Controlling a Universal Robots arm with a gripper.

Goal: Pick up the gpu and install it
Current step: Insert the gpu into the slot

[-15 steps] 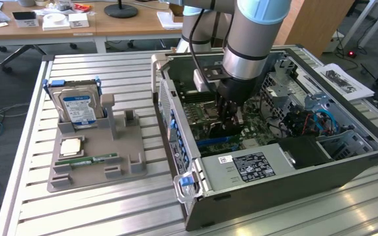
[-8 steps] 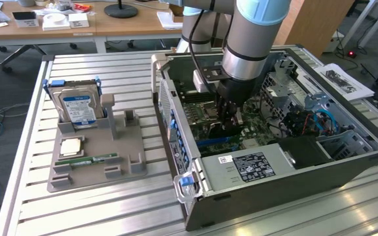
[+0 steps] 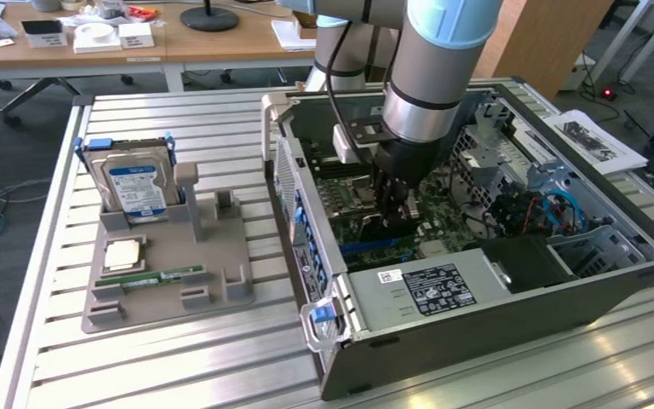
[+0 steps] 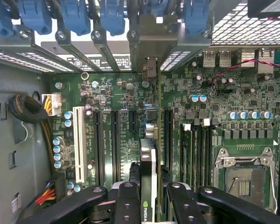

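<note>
Gpu (image 4: 148, 161) is hanging edge-down, pinched in the tool (image 4: 149, 198) — its long axis running along the motherboard's (image 4: 252, 100) expansion slot (image 4: 115, 140) directly beneath.

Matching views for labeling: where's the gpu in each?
Exterior view: the gpu sits edge-down inside the open case, under the gripper, over the green motherboard.
Wrist view: the gpu runs edge-on up the middle, clamped between the black jaws, above the slots.
Shared landmark: the empty CPU socket, also seen at.
</note>
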